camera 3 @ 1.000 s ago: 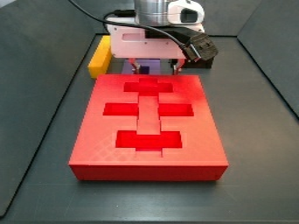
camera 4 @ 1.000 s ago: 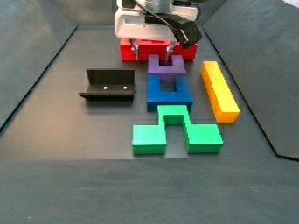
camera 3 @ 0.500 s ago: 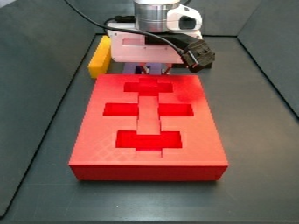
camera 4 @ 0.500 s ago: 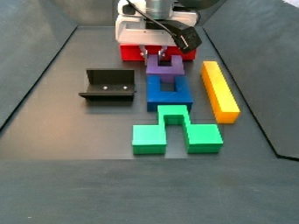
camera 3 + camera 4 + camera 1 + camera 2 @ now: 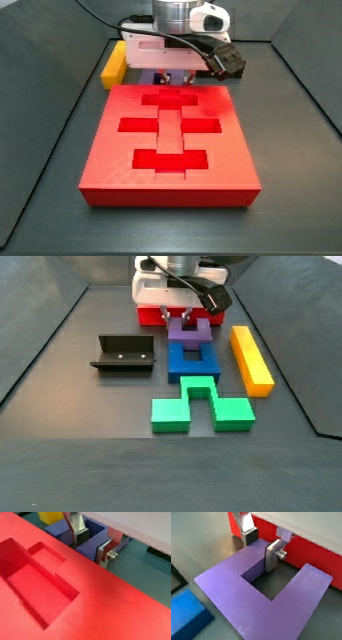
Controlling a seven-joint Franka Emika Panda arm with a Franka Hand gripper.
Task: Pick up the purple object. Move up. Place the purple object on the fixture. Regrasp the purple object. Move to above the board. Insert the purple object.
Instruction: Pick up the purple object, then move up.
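The first step, picking up the purple object point(image 5: 187, 331), looks to be in hand. The gripper point(image 5: 262, 547) is down low over it at the top centre of a side view, just in front of the red board point(image 5: 171, 140). In a wrist view one silver finger point(image 5: 272, 555) stands inside the U's notch and the other finger point(image 5: 247, 531) outside the base, so the jaws straddle the base bar with no gap on either side: closed and gripping.

The next move, as I judge it, calls for lifting straight up.

The purple object lies flat on the floor, close to the blue block point(image 5: 193, 360) below it in the picture. Its prongs point toward the upper edge of that frame, and its long axis runs left to right, as far as I can tell. The black fixture point(image 5: 123, 354) waits at the left.
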